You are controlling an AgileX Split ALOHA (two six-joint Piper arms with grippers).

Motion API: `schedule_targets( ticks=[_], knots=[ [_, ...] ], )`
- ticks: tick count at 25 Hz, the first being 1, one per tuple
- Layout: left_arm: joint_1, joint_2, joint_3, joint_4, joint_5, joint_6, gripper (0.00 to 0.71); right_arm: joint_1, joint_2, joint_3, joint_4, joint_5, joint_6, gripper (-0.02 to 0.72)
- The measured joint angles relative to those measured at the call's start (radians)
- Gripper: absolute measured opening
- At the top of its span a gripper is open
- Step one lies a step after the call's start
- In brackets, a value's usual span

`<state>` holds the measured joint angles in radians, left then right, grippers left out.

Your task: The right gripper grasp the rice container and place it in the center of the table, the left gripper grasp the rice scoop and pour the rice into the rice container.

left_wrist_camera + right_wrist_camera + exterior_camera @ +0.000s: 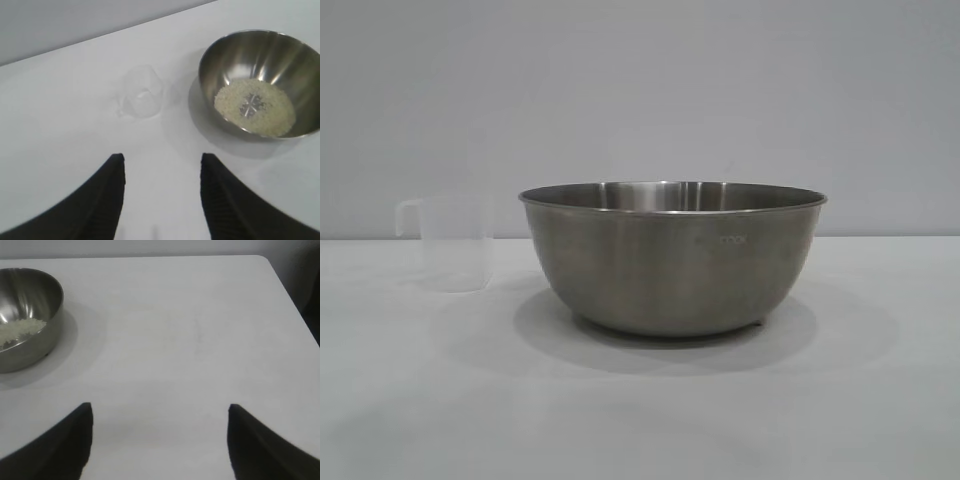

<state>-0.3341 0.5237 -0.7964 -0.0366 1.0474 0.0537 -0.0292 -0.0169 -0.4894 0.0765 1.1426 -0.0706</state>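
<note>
Brushed stainless steel catches the eye first: the rice container [672,258], a large round mixing bowl with a thin rolled rim, sits upright on the plain white table [640,410], mouth facing up. A shallow heap of off-white rice [254,106] covers its bottom. Just beside it, apart from its wall, stands the rice scoop [448,243], a small clear plastic measuring cup, upright and looking empty, with its loop handle pointing away from the bowl. The left gripper [162,192] hangs above the table, angled downward toward the cup and bowl, its two black pointed fingers spread apart and holding nothing. The right gripper [160,440] tilts down over bare tabletop, well apart from the bowl, fingers wide and empty.
</note>
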Motion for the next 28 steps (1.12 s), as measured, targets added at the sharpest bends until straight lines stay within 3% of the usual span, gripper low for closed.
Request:
schedule_targets(
  ticks=[7,12,22,28],
  knots=[
    [0.0,-0.175,-0.002,0.001,0.182,0.0,0.391,0.0,0.0,0.0,0.0,0.0,0.0,0.479],
    [0.0,-0.312,0.066,0.002,0.226,0.0,0.391,0.0,0.0,0.0,0.0,0.0,0.0,0.479],
    [0.0,-0.515,0.295,0.002,0.098,0.02,0.391,0.0,0.0,0.0,0.0,0.0,0.0,0.479],
    [0.0,-0.524,0.307,0.002,0.083,0.02,0.391,0.0,0.0,0.0,0.0,0.0,0.0,0.479]
  ],
)
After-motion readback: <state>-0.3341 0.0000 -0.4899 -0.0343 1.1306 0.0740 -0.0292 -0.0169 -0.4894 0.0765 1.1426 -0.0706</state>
